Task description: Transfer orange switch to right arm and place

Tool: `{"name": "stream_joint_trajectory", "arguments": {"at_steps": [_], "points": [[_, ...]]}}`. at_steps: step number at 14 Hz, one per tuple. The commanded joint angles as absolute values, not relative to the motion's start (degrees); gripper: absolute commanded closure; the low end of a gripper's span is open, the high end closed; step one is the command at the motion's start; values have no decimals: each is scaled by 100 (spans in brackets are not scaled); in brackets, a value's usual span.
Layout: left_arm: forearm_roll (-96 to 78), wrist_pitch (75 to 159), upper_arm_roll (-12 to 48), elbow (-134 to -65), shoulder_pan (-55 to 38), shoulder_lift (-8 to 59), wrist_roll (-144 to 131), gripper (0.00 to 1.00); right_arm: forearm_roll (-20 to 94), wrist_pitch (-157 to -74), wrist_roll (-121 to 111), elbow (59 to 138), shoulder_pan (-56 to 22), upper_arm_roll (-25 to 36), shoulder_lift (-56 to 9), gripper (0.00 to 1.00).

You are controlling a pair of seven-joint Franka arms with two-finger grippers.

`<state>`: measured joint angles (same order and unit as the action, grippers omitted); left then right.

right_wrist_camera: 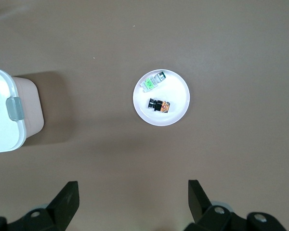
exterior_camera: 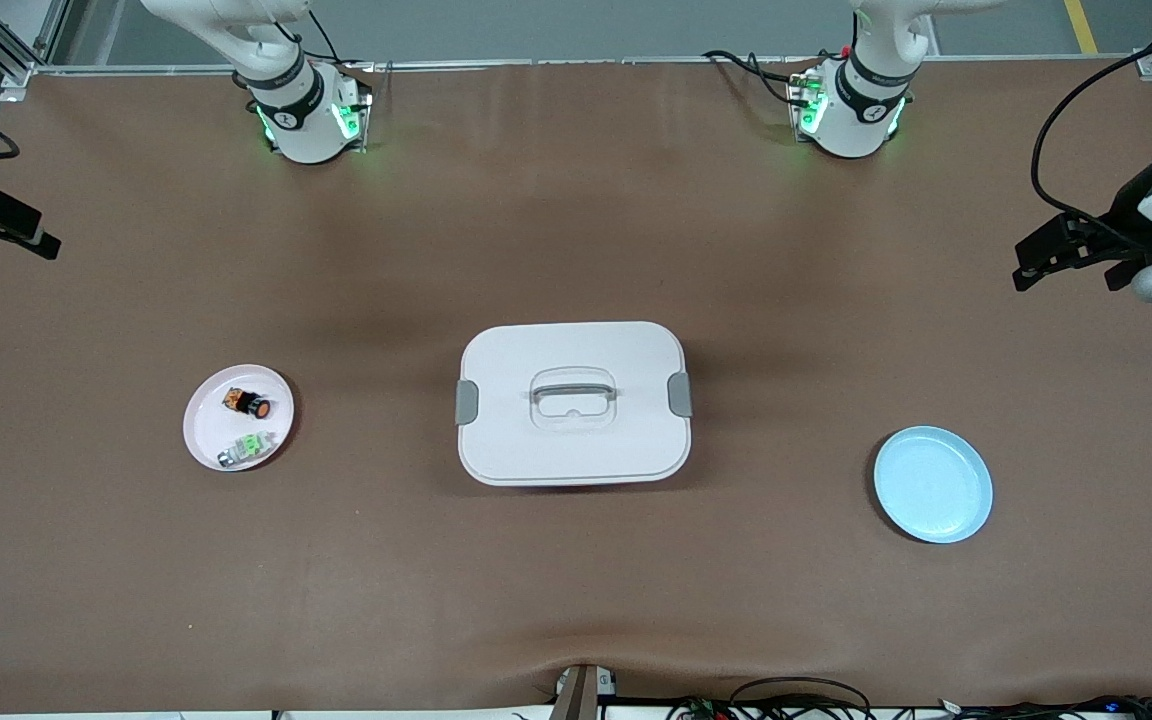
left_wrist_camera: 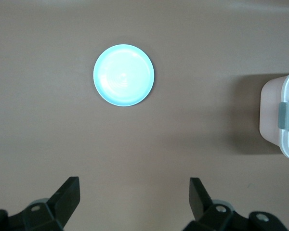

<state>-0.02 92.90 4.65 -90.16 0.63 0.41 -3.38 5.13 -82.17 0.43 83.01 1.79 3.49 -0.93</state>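
Observation:
The orange switch (exterior_camera: 248, 403) lies on its side on a small pale pink plate (exterior_camera: 198, 420) toward the right arm's end of the table. It also shows in the right wrist view (right_wrist_camera: 159, 105), on the plate (right_wrist_camera: 179, 103). My right gripper (right_wrist_camera: 133, 192) is open and empty, held high over the table edge at that end (exterior_camera: 41, 240), apart from the plate. My left gripper (left_wrist_camera: 135, 192) is open and empty, held high over the table edge at the left arm's end (exterior_camera: 1031, 265).
A small silver-and-green part (exterior_camera: 246, 448) lies on the same pink plate, nearer the front camera than the switch. A white lidded box (exterior_camera: 572, 403) with a handle stands mid-table. A light blue plate (exterior_camera: 933, 484) lies toward the left arm's end, also in the left wrist view (left_wrist_camera: 124, 74).

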Motion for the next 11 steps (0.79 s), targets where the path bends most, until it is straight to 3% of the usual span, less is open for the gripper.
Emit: {"name": "stream_joint_trajectory", "arguments": {"at_steps": [1,11], "points": [[105,9185,475,-8877,70,97,-316,0,204,-8156,-52,8306,123,308,-9,0],[105,9185,475,-8877,70,97,-308,0,123,-8165,-132,8297,114,246,-9,0]]}}
